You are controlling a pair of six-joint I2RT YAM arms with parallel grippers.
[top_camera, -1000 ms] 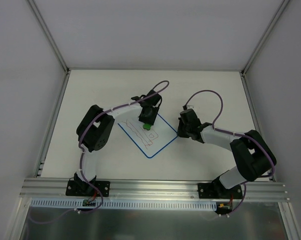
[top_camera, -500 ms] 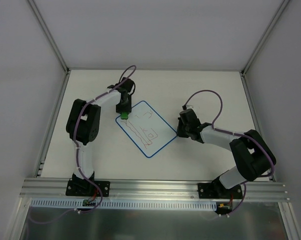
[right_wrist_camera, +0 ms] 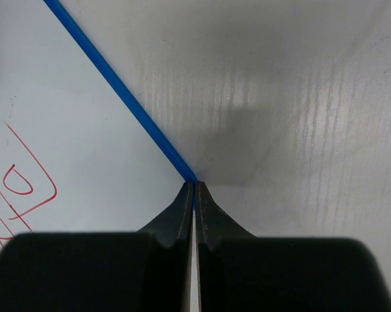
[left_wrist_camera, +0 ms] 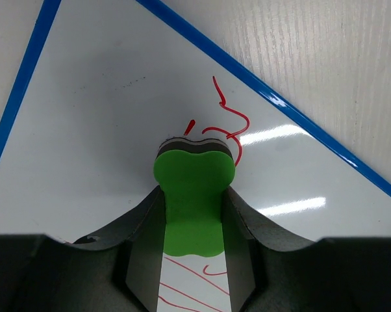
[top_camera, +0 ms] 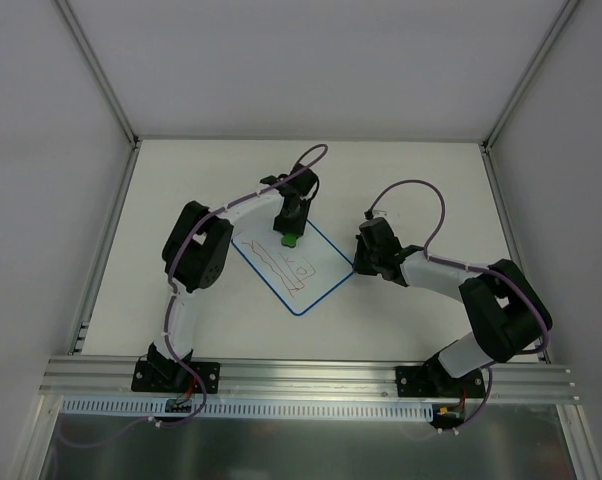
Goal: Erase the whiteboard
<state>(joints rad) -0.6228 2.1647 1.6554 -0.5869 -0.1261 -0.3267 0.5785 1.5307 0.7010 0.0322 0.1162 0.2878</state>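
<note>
Where the whiteboard [top_camera: 319, 268] lies: flat on the table [top_camera: 191, 180], about mid-table between the two arms, turned like a diamond with one corner toward the near edge.
Board surface: white with a thin blue border; red marker lines [top_camera: 284, 268] cross its left and middle parts.
Left gripper [top_camera: 290, 230]: reaches in from the left and hangs over the far part of the board, jaws pinching a green eraser [left_wrist_camera: 194, 185] by its two long sides.
Eraser: green on top with a dark layer beneath, pointing away from the wrist; its far end sits right at a red squiggle [left_wrist_camera: 225, 123], and more red strokes show on the near side, between the fingers [left_wrist_camera: 142, 260].
Board beyond the eraser: in the left wrist view, the red squiggle, then white up to the blue border.
Right gripper [right_wrist_camera: 194, 190]: low at the right corner of the board, jaws pressed together with only a hairline between them, tips at the blue border; whether they bear down on it cannot be told.
Beside those tips: a red boxed shape [right_wrist_camera: 26, 182] on the board to the left, table to the right.
Cables: a purple cable [top_camera: 411, 187] arcs above the right arm.
</note>
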